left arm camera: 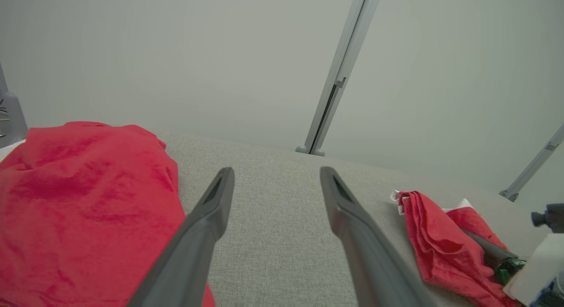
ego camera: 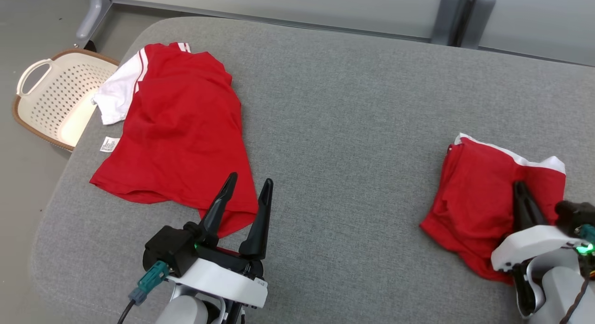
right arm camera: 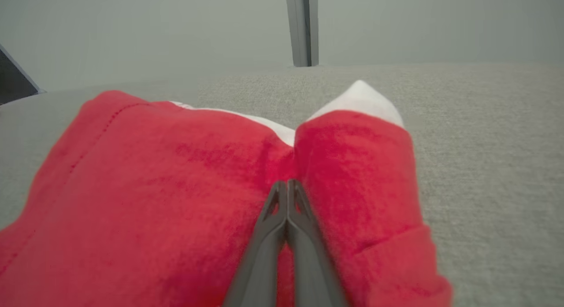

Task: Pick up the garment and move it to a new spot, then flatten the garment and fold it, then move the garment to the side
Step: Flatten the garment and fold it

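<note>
A crumpled red garment [ego camera: 474,194] with a white edge lies at the right of the grey padded surface [ego camera: 353,128]. My right gripper [ego camera: 518,184] rests on it, and the right wrist view has the fingers pressed together at a pinched crease of the garment's red cloth [right arm camera: 176,188], so the gripper [right arm camera: 287,182] is shut on it. My left gripper [ego camera: 250,178] stands open at the front left, its fingers over the lower corner of a second red shirt [ego camera: 181,124]. In the left wrist view this gripper [left arm camera: 276,170] has bare grey fabric between its fingers, the shirt [left arm camera: 79,201] on the left and the garment [left arm camera: 432,236] on the right.
The red shirt with a white sleeve lies spread at the left of the surface. A cream perforated basket [ego camera: 60,101] stands on the floor past the left edge. Grey rail posts [ego camera: 448,17] rise behind the far edge. Bare grey fabric separates the two red pieces.
</note>
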{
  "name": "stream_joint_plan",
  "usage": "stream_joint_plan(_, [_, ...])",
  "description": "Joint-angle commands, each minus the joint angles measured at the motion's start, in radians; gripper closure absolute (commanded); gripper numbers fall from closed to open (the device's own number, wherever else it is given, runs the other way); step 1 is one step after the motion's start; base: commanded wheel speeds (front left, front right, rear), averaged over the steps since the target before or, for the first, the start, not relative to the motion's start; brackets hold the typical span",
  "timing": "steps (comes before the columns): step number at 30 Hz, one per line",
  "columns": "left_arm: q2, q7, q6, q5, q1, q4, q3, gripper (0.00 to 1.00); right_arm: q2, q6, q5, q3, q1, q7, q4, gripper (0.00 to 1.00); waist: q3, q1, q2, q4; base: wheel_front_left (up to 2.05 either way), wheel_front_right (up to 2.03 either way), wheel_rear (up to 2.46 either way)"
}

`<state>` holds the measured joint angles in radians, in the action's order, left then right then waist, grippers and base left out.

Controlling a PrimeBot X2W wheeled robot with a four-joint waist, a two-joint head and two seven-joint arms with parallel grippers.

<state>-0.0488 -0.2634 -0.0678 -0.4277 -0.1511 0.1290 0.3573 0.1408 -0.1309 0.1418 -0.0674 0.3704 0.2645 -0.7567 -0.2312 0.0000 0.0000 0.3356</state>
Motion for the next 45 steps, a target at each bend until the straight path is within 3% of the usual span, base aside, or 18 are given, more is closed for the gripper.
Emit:
stream_joint_plan(1, [-0.003,-0.002,0.004,0.006,-0.011,-0.001,0.004,0.0,0.012,0.0,0.021,-0.018,0.018,-0.001,-0.053,1.0,-0.005,0.0,0.0,0.01,0.0,0.0,0.0])
stream_joint_plan(4, [-0.003,-0.002,0.008,0.002,-0.007,0.001,0.008,0.0,0.018,0.001,0.033,-0.034,0.047,-0.001,-0.07,1.0,0.003,0.0,0.0,0.013,0.0,0.0,0.0])
stream_joint_plan(9, [-0.004,-0.002,0.014,0.003,0.005,0.006,0.002,0.0,0.017,0.001,0.034,-0.061,0.029,0.0,0.014,1.0,0.025,0.0,0.0,0.005,0.0,0.0,0.0])
stream_joint_plan(13, [-0.004,-0.002,0.012,0.005,0.012,0.007,0.008,0.0,0.006,0.0,0.029,-0.128,0.017,0.0,-0.04,1.0,0.039,0.0,0.0,-0.003,0.0,0.0,0.0])
stream_joint_plan(18, [-0.004,-0.002,0.016,0.004,0.012,0.011,0.021,0.0,0.002,0.0,0.036,-0.132,0.04,0.0,-0.081,1.0,0.046,0.0,0.0,-0.003,0.0,0.0,0.0])
stream_joint_plan(25, [-0.004,-0.002,0.015,0.007,0.017,0.018,0.011,0.0,-0.05,0.0,0.102,0.044,0.011,0.0,0.083,1.0,0.061,0.0,0.0,-0.008,0.0,0.0,0.0])
stream_joint_plan(33, [-0.004,-0.002,0.018,0.003,0.021,0.021,0.015,0.0,-0.029,0.0,0.14,0.163,0.032,0.0,-0.011,1.0,0.075,0.0,0.0,0.009,0.0,0.0,0.0])
stream_joint_plan(37, [-0.003,-0.002,0.025,0.013,0.039,0.027,-0.015,0.0,-0.012,0.0,0.146,0.164,0.021,0.0,0.054,1.0,0.095,0.0,0.0,-0.003,0.0,0.0,0.0])
stream_joint_plan(45, [-0.003,-0.002,0.021,0.029,0.065,0.009,-0.062,0.0,-0.017,0.0,0.152,0.063,-0.087,0.0,0.254,1.0,0.153,0.0,0.0,-0.069,0.0,0.0,0.0])
